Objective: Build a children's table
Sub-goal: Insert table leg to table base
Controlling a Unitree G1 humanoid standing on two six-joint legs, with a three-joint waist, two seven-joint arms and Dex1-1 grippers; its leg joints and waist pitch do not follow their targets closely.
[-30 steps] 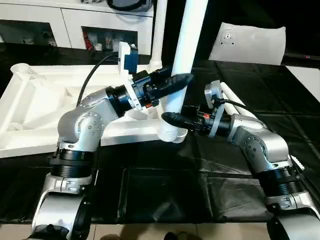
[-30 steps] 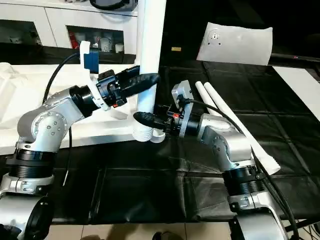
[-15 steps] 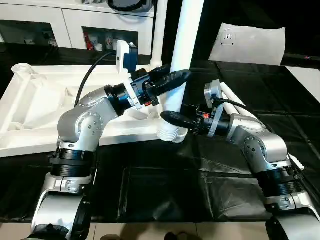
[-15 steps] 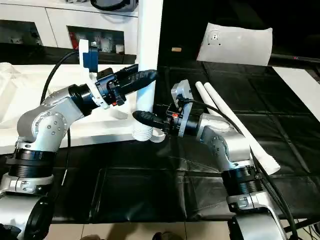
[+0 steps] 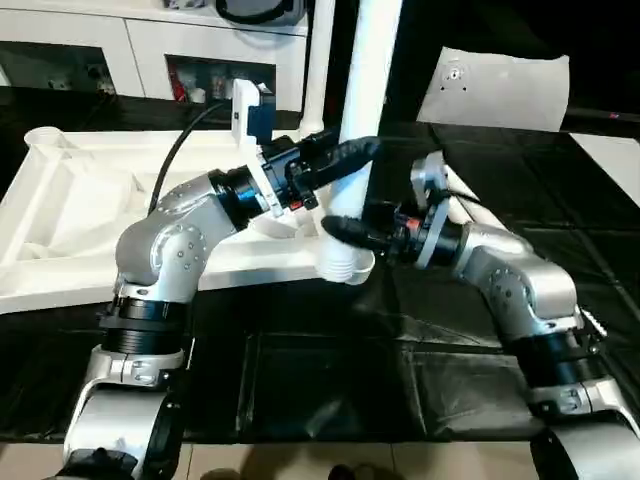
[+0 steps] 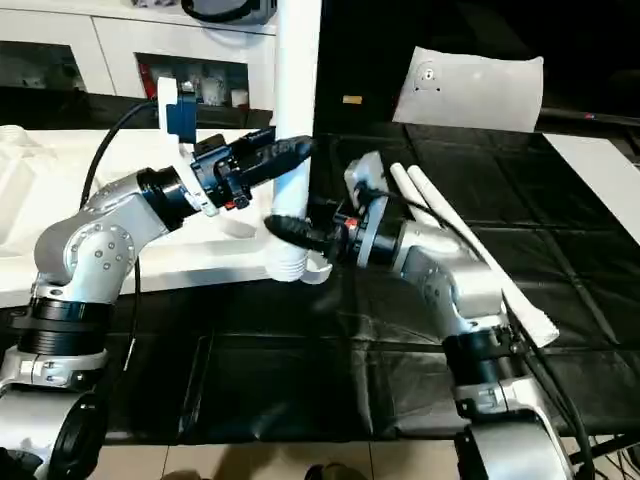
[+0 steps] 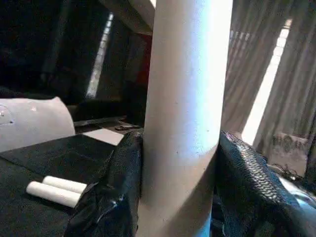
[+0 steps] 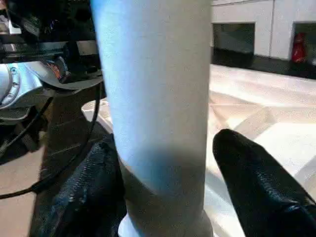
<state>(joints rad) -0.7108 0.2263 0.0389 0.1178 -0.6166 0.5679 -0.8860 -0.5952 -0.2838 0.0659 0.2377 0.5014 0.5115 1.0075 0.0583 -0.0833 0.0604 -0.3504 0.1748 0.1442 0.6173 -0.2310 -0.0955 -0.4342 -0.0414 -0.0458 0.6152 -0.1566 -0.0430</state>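
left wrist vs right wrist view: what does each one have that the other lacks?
Left wrist view alone: two spare legs lying side by side on the black table cover, the white pillow-like slab, and curtains behind.

Right wrist view alone: the ribbed underside of the tabletop, the white cabinet with dark compartments, and the other arm's silver wrist.

Both: the same upright white leg, seen close between that hand's own two black fingers. The left fingers press against the leg; a gap shows beside one right finger.

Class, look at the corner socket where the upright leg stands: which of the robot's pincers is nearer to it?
Right. The right pincer sits low on the leg, just above the socket; the left pincer grips higher up.
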